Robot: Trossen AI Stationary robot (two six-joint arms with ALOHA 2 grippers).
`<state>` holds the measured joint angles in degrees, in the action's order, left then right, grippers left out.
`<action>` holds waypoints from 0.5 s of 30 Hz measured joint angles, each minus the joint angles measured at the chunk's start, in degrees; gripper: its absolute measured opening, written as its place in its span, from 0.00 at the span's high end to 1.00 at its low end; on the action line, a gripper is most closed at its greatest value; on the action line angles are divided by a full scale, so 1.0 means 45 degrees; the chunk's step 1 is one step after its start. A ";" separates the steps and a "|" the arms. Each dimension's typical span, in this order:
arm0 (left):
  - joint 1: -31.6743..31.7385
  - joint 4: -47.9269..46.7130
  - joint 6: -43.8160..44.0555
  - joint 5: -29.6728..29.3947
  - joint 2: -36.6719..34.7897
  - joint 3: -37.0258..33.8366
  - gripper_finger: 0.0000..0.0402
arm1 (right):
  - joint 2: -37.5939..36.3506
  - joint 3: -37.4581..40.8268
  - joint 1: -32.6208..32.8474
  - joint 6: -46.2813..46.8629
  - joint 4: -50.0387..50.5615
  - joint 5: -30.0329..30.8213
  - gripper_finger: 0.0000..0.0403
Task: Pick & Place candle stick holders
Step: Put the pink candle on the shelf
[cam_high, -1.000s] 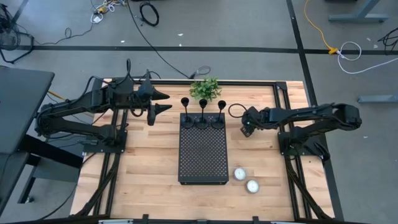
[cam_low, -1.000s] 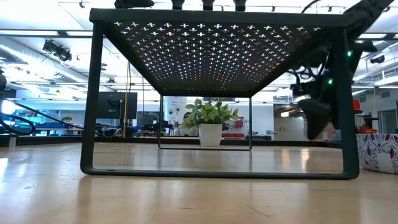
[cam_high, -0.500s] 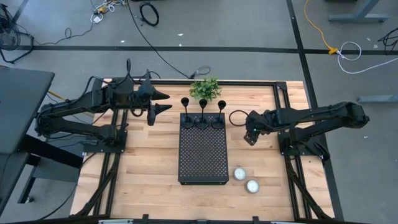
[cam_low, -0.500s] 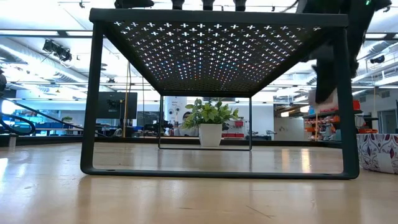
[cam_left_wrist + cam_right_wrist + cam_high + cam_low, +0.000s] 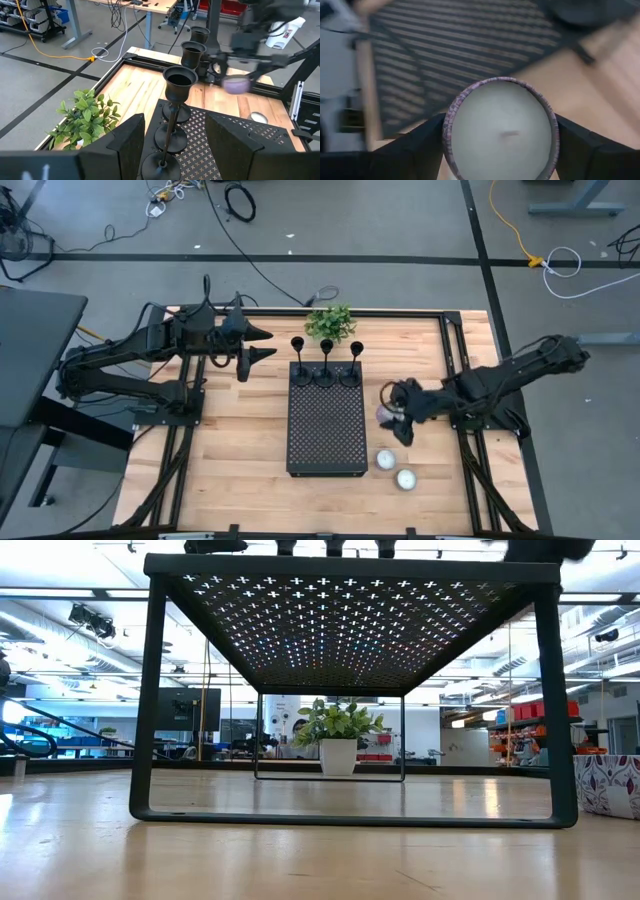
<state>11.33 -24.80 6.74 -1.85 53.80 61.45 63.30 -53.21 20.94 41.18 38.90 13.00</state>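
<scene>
The right gripper (image 5: 398, 418) clamps a round purple candle (image 5: 501, 133) just right of the black perforated tray (image 5: 327, 430). The left gripper (image 5: 262, 343), fingers spread and empty, hovers left of the tray's far end, where the three candle stick holders (image 5: 325, 370) stand in a row.

It was a robotics lab: a wooden counter (image 5: 250, 430) stood on grey floor strewn with cables (image 5: 240, 200), with monitors (image 5: 190, 708) and shelving behind.
</scene>
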 joint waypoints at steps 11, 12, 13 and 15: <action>-0.0003 -0.0313 0.0075 0.0120 0.0000 0.0000 0.48 | 0.1102 -0.0019 0.2839 -0.1246 -0.3809 0.2317 0.29; -0.0040 -0.0428 0.0131 0.0169 -0.0005 0.0000 0.48 | 0.1239 -0.0015 0.2984 -0.1328 -0.4063 0.2590 0.29; -0.0105 -0.0629 0.0175 0.0325 -0.0005 0.0000 0.48 | 0.1398 -0.0015 0.3111 -0.1397 -0.4445 0.2859 0.29; -0.0329 -0.1012 0.0227 0.0623 -0.0005 0.0000 0.48 | 0.1672 -0.0015 0.3369 -0.1663 -0.5051 0.3206 0.29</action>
<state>9.85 -29.35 7.76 0.95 53.78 61.45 70.82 -53.28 36.10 33.69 16.17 27.42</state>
